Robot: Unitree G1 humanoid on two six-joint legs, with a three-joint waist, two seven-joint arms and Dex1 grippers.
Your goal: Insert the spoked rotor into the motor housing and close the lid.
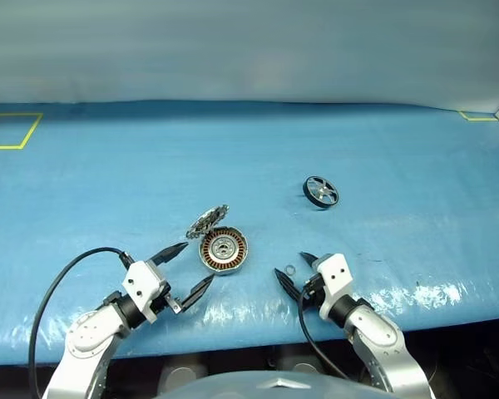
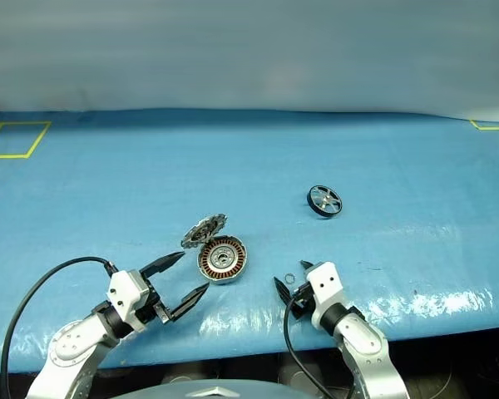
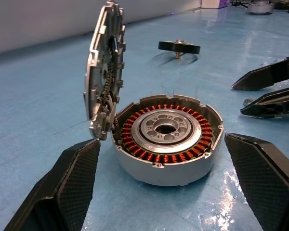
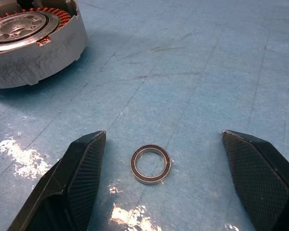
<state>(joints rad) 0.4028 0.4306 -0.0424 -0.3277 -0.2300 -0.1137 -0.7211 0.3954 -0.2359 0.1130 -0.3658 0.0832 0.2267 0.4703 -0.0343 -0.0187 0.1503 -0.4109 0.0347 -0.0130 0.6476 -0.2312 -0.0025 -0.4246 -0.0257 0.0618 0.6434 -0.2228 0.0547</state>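
Left hand point(image 1: 183, 270) spread, motor housing point(image 1: 224, 250) just ahead, untouched.

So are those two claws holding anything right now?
Left gripper: open, holding nothing, beside the motor housing.
Right gripper: open, holding nothing, a small ring between its fingers.

In the right wrist view, the round silver-grey motor housing with copper windings point(image 4: 31, 45) is cut off by the picture's edge. In the head views, the small thin metal ring point(image 1: 289, 269) on the blue bench point(image 1: 382, 150) is too small to identify.
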